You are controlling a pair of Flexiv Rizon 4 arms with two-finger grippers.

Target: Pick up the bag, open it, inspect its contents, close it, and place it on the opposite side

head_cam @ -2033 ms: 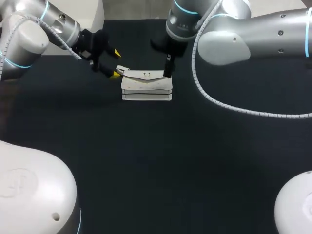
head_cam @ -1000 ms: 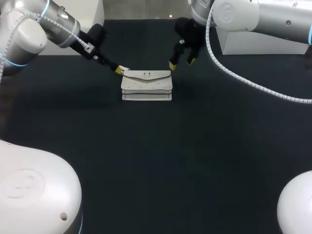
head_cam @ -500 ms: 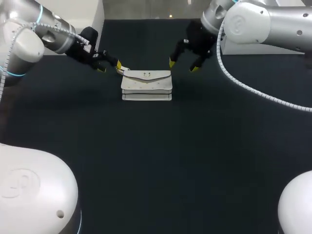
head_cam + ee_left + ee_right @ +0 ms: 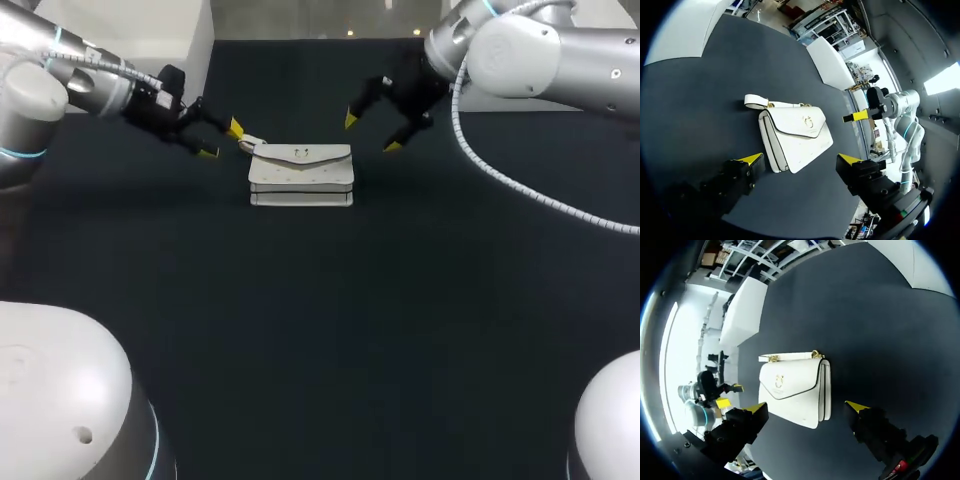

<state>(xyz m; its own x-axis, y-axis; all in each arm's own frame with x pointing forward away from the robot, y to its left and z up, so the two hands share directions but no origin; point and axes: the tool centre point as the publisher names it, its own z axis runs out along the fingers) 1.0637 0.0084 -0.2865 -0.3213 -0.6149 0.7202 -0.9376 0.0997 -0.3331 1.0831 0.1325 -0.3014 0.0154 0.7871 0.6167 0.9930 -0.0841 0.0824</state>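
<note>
Bag: white bag (image 4: 300,174) with the flap shut and a gold clasp (image 4: 300,154) at the flap's middle; stacked folds show along its near side.
Bag position: rests on the dark worktop (image 4: 320,330), toward the far edge and about midway between the left and right edges. Nothing holds it.
Strap: a short white strap (image 4: 250,143) sticks out from the bag's far left corner and lies on the worktop.
Left gripper: left gripper (image 4: 221,140) hangs over the far left part of the worktop with its fingers spread wide and nothing between them.
Bag vs. left gripper: the bag sits just beside it on the right. The nearer yellow tip is close to the strap's end; I cannot tell whether they touch. In the left wrist view the bag (image 4: 797,135) lies ahead of the left gripper (image 4: 801,159), centred on the gap between the fingers, with the strap (image 4: 756,101) at its far end.
Right gripper: right gripper (image 4: 371,132) is beyond the bag's far right corner with its fingers spread wide and holding nothing.
Bag vs. right gripper: apart from both tips. In the right wrist view the bag (image 4: 795,387) lies ahead of the right gripper (image 4: 806,407), reaching in between the tips but clear of them.
Flanking: the bag lies between the two grippers.
</note>
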